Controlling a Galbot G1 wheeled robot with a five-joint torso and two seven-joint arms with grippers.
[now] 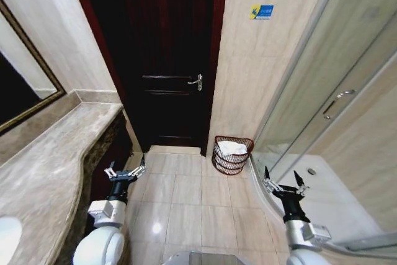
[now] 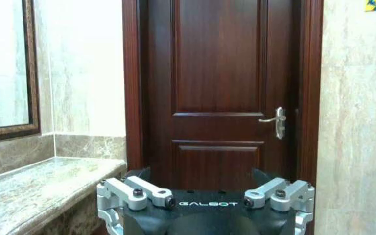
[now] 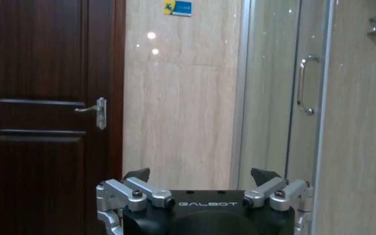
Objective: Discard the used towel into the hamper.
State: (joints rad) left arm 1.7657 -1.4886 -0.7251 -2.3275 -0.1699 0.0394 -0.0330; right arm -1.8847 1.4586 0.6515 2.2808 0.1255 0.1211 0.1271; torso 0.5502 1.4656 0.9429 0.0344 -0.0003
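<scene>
Two claws were held high over the tiled floor (image 1: 186,203), both released with fingers spread and nothing between them. Left claw (image 1: 124,171) sat just beside the edge of the marble tabletop (image 1: 49,166), pointing toward the dark door (image 1: 167,60); in the left wrist view its spread fingers (image 2: 139,188) framed the door panels and the lever handle (image 2: 276,120). Right claw (image 1: 285,184) hovered near the glass shower (image 1: 322,91), its fingers (image 3: 139,188) apart in the right wrist view, facing the beige wall (image 3: 181,98) between door and shower. Ahead, between the two claws and well apart from both, the hamper (image 1: 231,156) stood on the floor against the wall, just right of the door frame, with a white towel (image 1: 232,148) lying inside it
</scene>
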